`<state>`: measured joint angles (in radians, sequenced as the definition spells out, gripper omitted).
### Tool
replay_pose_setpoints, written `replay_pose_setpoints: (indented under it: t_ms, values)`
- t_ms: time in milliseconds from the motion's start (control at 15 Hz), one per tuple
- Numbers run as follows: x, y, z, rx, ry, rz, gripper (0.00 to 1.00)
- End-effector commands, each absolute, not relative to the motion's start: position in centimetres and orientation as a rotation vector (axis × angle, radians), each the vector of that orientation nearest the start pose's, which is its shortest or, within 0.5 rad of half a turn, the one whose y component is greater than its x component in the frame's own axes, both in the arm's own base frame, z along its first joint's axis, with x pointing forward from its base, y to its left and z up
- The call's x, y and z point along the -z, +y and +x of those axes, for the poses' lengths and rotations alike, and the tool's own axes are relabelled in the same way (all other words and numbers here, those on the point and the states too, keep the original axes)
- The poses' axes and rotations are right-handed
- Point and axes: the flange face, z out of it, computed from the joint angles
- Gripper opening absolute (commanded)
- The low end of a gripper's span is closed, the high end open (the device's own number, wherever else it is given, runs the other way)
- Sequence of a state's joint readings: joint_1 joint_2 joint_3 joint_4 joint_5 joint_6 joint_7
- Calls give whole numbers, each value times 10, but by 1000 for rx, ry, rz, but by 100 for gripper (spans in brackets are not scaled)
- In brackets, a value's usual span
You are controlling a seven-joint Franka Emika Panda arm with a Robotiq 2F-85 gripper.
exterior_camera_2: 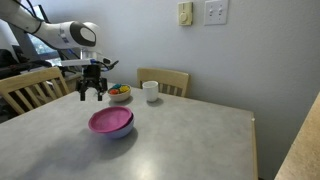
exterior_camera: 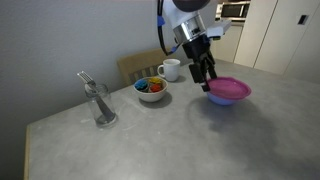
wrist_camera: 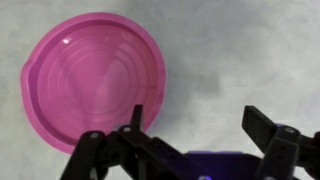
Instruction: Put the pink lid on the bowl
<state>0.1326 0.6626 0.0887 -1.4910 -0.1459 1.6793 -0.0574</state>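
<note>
The black two-fingered Robotiq gripper (exterior_camera: pixel 204 79) hangs with its jaws spread wide and nothing between them. In the wrist view its dark fingers (wrist_camera: pixel 134 122) stand apart over bare tabletop along the lower edge of the frame.

In an exterior view, a white ceramic mug (exterior_camera: pixel 170 69) and a small white bowl of colourful pieces (exterior_camera: pixel 151 88) sit just left of the gripper. Farther left is a clear glass holding a metal utensil (exterior_camera: pixel 98 103). None of these lies between the gripper and the lid. A wooden chair (exterior_camera_2: pixel 165 79) stands behind the grey table (exterior_camera_2: pixel 190 140).

The flat round magenta-pink plastic lid (exterior_camera_2: pixel 108 119) rests on top of the periwinkle-blue rounded plastic bowl (exterior_camera_2: pixel 118 132), covering its mouth. In both exterior views it sits below and to the right of the gripper, near but apart from the fingers. In the wrist view it fills the upper left.
</note>
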Motion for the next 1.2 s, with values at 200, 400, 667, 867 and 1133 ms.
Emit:
replay_pose_setpoints:
  t_ms: [200,400,667,867,1133]
  values:
    - [-338,174,595,-526,-679,-2979,100]
    - [-364,195,572,-482,-747,-2921,100]
    - [-377,218,546,-449,-855,-2840,100]
    - [-378,229,552,-459,-881,-2819,100]
    - [-371,238,546,-445,-942,-2778,100]
